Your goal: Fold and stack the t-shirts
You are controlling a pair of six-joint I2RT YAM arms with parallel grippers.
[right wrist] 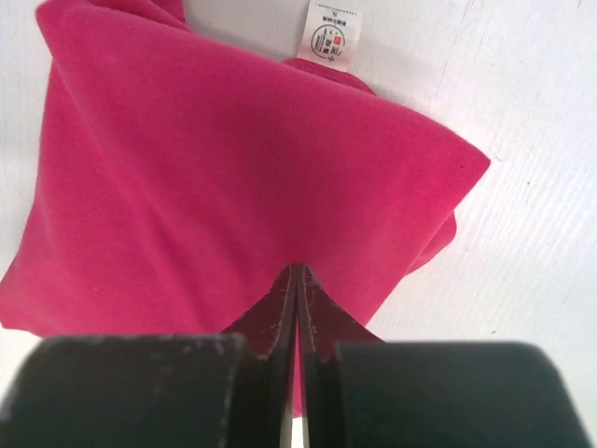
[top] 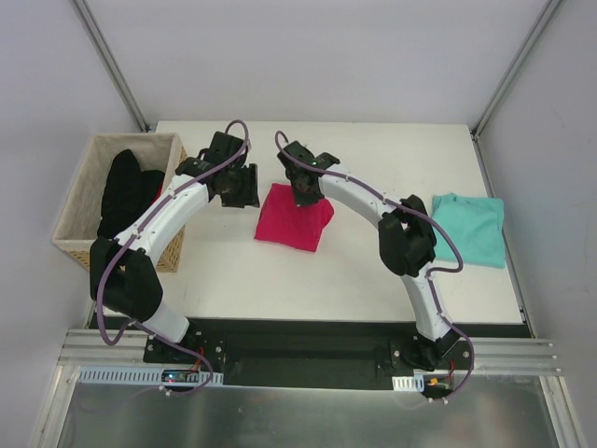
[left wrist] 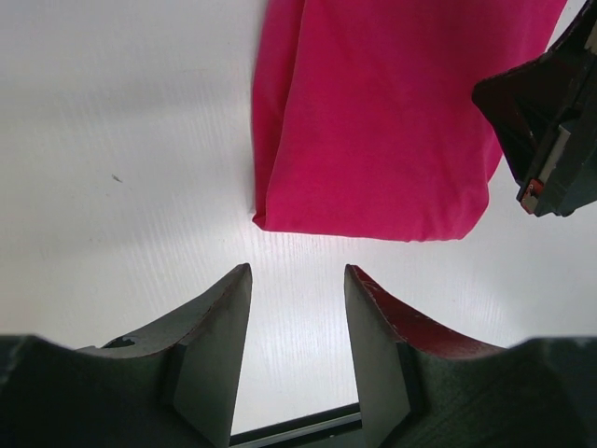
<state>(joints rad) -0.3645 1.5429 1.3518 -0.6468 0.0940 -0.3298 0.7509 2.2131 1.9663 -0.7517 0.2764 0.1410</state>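
Bench as seen from the room. Left gripper: fingers apart with nothing between them, tips over the bare white table. The folded magenta-pink t-shirt lies just ahead of those tips, not touching them. Right gripper: fingers pressed together, tips over the pink cloth — whether a thin fold is pinched between them cannot be told from here. Beyond the right fingertips, at the shirt's far edge, is a small white neck label. The teal t-shirt lies folded flat well off to the right of the right fingers, near the table's edge. Well to the left of the left fingers — a wicker basket holding a black garment.
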